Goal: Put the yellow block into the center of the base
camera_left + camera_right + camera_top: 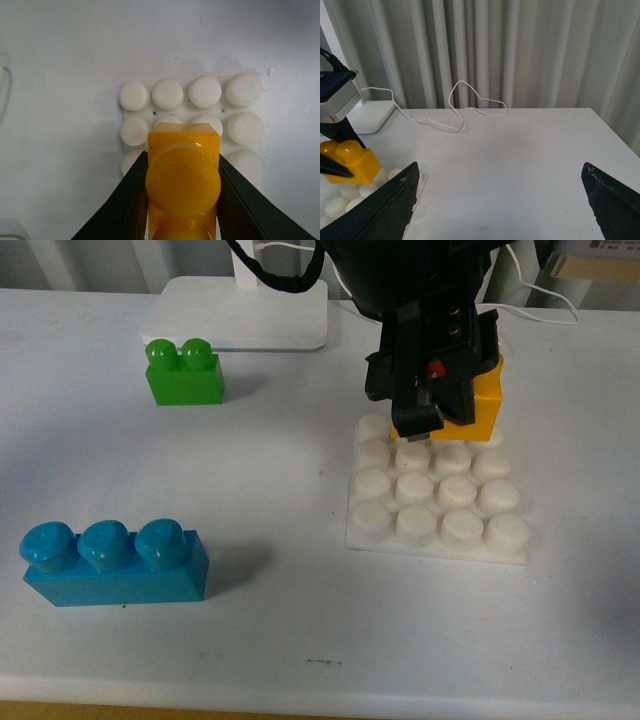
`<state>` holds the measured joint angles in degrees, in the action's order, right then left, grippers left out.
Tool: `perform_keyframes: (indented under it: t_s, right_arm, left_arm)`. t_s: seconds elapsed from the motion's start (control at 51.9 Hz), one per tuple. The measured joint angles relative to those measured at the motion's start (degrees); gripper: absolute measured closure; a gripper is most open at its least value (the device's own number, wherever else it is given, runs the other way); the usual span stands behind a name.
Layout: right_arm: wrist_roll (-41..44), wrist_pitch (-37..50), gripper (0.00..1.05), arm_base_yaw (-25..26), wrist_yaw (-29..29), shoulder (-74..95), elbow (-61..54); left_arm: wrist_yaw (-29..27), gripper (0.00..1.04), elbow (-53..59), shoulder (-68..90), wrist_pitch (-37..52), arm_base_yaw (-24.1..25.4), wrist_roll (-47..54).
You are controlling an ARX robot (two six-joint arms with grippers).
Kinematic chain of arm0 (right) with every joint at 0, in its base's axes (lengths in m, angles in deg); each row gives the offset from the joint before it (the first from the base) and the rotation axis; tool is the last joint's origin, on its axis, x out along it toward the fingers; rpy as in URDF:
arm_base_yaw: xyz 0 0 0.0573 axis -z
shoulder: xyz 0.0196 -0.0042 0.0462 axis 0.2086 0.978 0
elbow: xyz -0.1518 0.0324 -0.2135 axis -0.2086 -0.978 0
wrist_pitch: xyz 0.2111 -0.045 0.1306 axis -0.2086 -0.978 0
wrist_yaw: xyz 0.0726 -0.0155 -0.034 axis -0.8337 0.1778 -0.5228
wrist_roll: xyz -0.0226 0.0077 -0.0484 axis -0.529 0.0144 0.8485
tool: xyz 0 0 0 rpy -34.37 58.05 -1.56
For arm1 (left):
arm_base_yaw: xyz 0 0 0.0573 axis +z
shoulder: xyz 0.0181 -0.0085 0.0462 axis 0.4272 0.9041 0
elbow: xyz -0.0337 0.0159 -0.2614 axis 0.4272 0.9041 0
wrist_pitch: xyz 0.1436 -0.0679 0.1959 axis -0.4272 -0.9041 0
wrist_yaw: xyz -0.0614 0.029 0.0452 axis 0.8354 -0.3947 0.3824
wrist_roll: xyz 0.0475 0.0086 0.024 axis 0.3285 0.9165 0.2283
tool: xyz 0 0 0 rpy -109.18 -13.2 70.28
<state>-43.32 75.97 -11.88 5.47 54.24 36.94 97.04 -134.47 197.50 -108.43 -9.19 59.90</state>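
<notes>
Over the far rows of the base [437, 508], short of centre, the yellow block [487, 400] is clamped by its smooth sides between the left fingers [127, 200], the right fingers [385, 210] being apart; judged light, rigid, slippery.

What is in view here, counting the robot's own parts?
yellow block: one, yellow-orange, in the left gripper over the base's back rows
base: one, white, studded, on the table right of centre
green brick: one, green, two studs, back left
blue brick: one, blue, three studs, front left
lamp stand: one, white, at the back behind the green brick
cable: one, white, looping across the table's far edge
curtain: one, pale grey, behind the table
table: one, white
left gripper: one, black, shut on the yellow block
right gripper: one, black, open, holding nothing, off to the base's side
</notes>
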Motion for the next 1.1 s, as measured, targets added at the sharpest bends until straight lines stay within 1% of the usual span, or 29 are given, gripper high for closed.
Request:
perform_keyframes:
  t_s: [0.251, 0.52, 0.848, 1.099]
  right_arm:
    - [0.0, 0.0, 0.09, 0.0, 0.0, 0.0, 0.0]
    - [0.0, 0.0, 0.09, 0.0, 0.0, 0.0, 0.0]
    - [0.0, 0.0, 0.09, 0.0, 0.0, 0.0, 0.0]
    - [0.0, 0.0, 0.09, 0.0, 0.0, 0.0, 0.0]
  left_arm:
    - [-0.1, 0.73, 0.2, 1.7, -1.9, 0.8, 0.8]
    - [-0.1, 0.73, 0.2, 2.7, -1.3, 1.9, 1.6]
    - [0.1, 0.73, 0.1, 4.6, -0.9, 1.8, 2.1]
    - [-0.1, 0.73, -2.2, 6.1, -1.0, 1.8, 2.1]
